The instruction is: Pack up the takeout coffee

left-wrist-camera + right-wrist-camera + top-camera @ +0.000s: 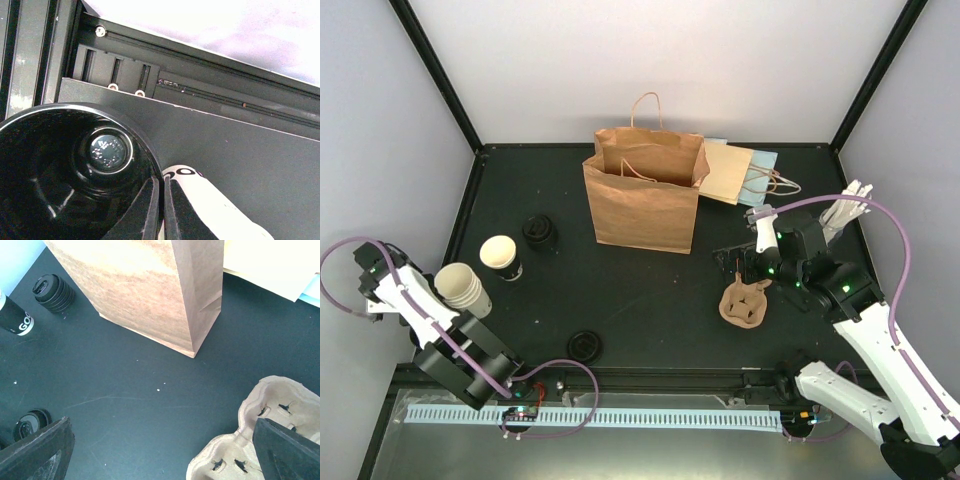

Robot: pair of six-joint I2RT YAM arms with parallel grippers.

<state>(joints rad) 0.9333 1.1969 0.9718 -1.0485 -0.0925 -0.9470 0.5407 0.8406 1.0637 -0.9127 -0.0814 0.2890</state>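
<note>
Coffee cup (pixel 460 288) hangs tilted above the tabletop's (pixel 650 300) left edge, pinched at its rim by the clenched jaws of the left gripper (pixel 161 210) (right gripper (pixel 161 422) gapes empty), so that skinny grip could slip and drop it.

pale walls (pixel 650 60) (black-framed corners) enclose a dark table (pixel 650 295).

Table (pixel 650 290) lies open before bag (pixel 642 200), carrier (pixel 744 303) seemingly blocking rightward.
</note>
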